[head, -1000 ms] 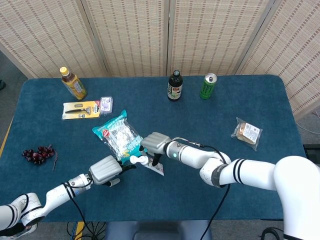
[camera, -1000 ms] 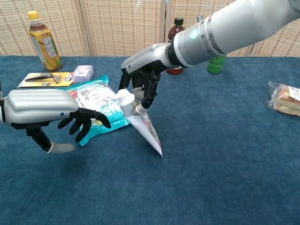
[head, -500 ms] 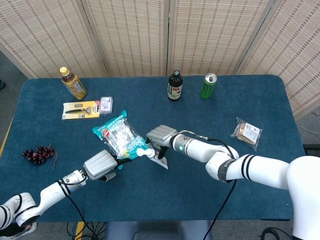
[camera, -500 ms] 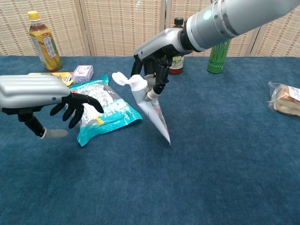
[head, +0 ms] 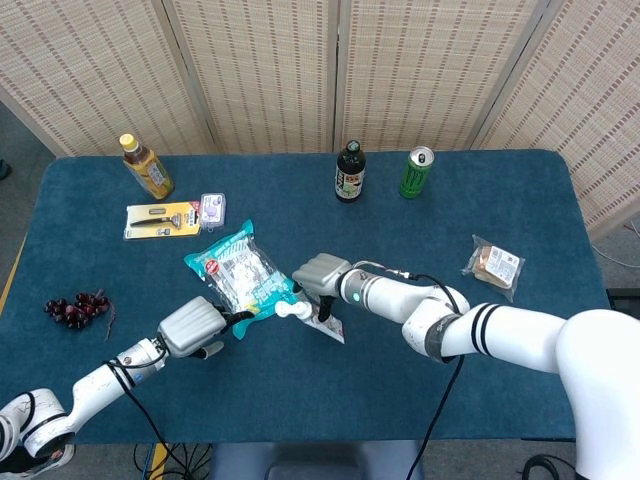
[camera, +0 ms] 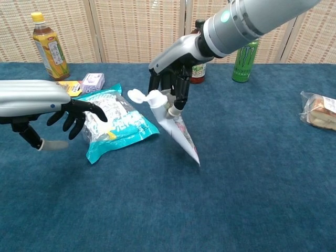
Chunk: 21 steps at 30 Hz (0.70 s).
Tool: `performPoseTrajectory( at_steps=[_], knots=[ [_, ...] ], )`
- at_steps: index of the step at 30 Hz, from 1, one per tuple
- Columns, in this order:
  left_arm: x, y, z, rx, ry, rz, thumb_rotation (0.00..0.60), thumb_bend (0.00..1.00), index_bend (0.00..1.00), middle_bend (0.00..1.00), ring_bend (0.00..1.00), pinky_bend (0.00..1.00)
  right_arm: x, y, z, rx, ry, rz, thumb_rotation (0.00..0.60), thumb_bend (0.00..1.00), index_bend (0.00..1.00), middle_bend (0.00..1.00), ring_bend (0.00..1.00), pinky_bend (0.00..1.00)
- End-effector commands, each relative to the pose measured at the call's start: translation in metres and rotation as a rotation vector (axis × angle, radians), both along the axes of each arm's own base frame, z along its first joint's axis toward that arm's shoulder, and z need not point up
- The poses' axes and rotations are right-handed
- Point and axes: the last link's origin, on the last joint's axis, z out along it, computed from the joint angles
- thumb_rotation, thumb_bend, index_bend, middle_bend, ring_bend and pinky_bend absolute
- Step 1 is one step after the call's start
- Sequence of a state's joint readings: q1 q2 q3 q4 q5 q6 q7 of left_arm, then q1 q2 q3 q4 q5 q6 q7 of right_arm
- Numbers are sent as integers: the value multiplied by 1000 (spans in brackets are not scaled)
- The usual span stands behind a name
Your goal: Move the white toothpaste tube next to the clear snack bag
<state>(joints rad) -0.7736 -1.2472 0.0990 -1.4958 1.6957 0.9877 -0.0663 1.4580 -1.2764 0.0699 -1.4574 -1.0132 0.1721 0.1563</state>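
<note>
My right hand (camera: pixel 169 84) grips the white toothpaste tube (camera: pixel 170 122) near its cap end, fingers curled down around the neck, the flip cap standing open toward my left and the flat crimped tail pointing down and to my right, at or just above the blue table (camera: pixel 252 199); I cannot tell whether the tail touches it. The forearm reaches in from my right, wrist bent so the palm faces down. I judge this the carrying step: the tube is lifted, just beside the teal snack packet (camera: pixel 116 122) and well apart from the clear snack bag (head: pixel 494 265) at the far right. Next I must lay the tube down on the table here, beside the teal snack packet. My left hand (camera: pixel 50 100) hovers low, palm down, fingers spread, holding nothing
</note>
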Motion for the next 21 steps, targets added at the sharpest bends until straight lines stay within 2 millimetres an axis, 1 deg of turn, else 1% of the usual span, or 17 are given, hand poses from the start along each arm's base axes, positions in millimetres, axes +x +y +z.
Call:
performPoseTrajectory(
  at_steps=[1, 2, 3, 4, 6, 7, 11, 14, 15, 17, 20, 21],
  knots=[
    [-1, 0, 0, 1, 5, 0, 600, 331, 166, 505, 472, 576, 2, 1, 0, -19, -35, -3, 600, 136, 297, 372, 341, 319],
    [-1, 0, 0, 1, 7, 0, 600, 331, 165, 504, 470, 576, 3, 1, 1, -25, -47, -1, 600, 70, 227, 321, 303, 309],
    [-1, 0, 0, 2, 7, 0, 600, 331, 165, 503, 469, 576, 4, 1, 1, -35, -59, 3, 600, 10, 140, 243, 248, 294],
    [-1, 0, 0, 2, 7, 1, 600, 331, 165, 502, 468, 576, 4, 1, 2, -41, -67, 3, 600, 0, 79, 195, 219, 286],
    [0, 0, 0, 2, 3, 3, 600, 331, 165, 501, 465, 576, 4, 1, 3, -49, -85, -6, 600, 0, 17, 141, 196, 281],
    [1, 0, 0, 2, 3, 4, 600, 331, 165, 501, 465, 576, 5, 0, 4, -54, -93, -11, 600, 0, 3, 131, 193, 281],
    [1, 0, 0, 5, 5, 5, 600, 331, 165, 500, 462, 575, 4, -1, 9, -74, -116, -25, 600, 0, 0, 124, 191, 281],
    [-1, 2, 2, 19, 9, 10, 600, 331, 165, 498, 459, 576, 1, -3, 18, -99, -135, -37, 600, 0, 0, 124, 189, 281],
    [-3, 4, 4, 35, 12, 16, 600, 331, 165, 496, 457, 575, -3, -6, 26, -126, -147, -44, 600, 0, 0, 124, 187, 281],
    [-5, 8, 7, 54, 16, 26, 600, 331, 164, 489, 448, 574, -11, -7, 36, -157, -155, -52, 600, 0, 0, 126, 182, 281],
    [-9, 12, 14, 88, 8, 55, 600, 331, 164, 469, 427, 573, -29, -5, 55, -219, -163, -58, 600, 0, 0, 155, 182, 281],
    [-12, 13, 17, 106, 7, 67, 600, 331, 164, 458, 417, 571, -37, -4, 62, -249, -164, -59, 600, 0, 0, 173, 182, 281]
  ],
)
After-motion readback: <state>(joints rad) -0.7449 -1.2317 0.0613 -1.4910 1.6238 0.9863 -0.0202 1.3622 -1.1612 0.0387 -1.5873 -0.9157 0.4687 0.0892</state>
